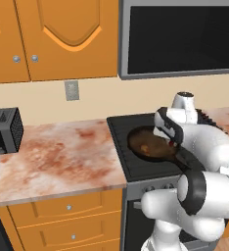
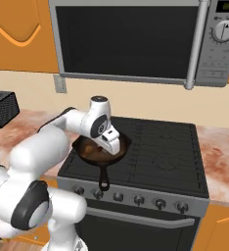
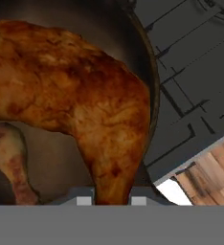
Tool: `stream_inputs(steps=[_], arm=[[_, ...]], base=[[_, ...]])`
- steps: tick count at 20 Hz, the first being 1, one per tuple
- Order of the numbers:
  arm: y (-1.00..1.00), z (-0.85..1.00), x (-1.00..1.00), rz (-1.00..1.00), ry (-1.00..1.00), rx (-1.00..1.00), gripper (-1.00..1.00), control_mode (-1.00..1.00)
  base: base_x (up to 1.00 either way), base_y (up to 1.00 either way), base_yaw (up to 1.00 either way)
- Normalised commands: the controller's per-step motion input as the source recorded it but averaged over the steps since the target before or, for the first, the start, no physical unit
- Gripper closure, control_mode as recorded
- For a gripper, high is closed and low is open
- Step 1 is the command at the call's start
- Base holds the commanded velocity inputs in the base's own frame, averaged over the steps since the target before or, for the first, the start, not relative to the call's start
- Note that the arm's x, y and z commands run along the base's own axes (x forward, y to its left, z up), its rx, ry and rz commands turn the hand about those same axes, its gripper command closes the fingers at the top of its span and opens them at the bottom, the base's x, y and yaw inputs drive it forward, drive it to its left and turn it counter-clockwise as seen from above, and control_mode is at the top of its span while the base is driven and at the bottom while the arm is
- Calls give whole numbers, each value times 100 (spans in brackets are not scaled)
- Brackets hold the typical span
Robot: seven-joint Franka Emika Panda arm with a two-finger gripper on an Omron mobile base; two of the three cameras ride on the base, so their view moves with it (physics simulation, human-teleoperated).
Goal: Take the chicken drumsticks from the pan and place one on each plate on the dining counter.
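The chicken drumsticks lie in the pan point(image 3: 133, 57), which sits on the dark stove top point(image 2: 160, 142) below the microwave point(image 2: 131, 39). In the hand view the nearer drumstick point(image 3: 75, 91) is a glossy orange-brown club, its thick meaty end toward 10 o'clock and its narrow shank tapering to 6 o'clock, where it passes between the two fingertips point(image 3: 84, 198) of the gripper point(image 3: 111, 200). The jaws stand apart on either side of the shank; whether the pads already touch it cannot be told, so the claw reads as released around the piece, not yet clenched. A second, paler drumstick point(image 3: 8, 158) lies at 8 o'clock, close beside the first. Judged from its look, the meat is light, fairly firm and probably greasy, so it may slip or swing; the narrow shank is the best hold, as it fits the jaw span. From the base cameras the pan point(image 1: 150, 144) holds both pieces, with its handle point(image 2: 104, 174) pointing toward the stove's front edge. The marbled worktop point(image 1: 53, 157) at 9 o'clock of the stove bears a toaster point(image 1: 4, 130).
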Motion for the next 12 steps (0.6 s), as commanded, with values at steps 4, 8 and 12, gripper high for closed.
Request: stream_inputs(steps=[4,8,12], arm=[[8,46,-48,7,-8,0,100,-100],[19,48,-46,4,-4,-6,100,-100],[15,43,-44,3,0,-8,100,-100]], base=[[0,0,0],[0,0,0],[0,0,0]])
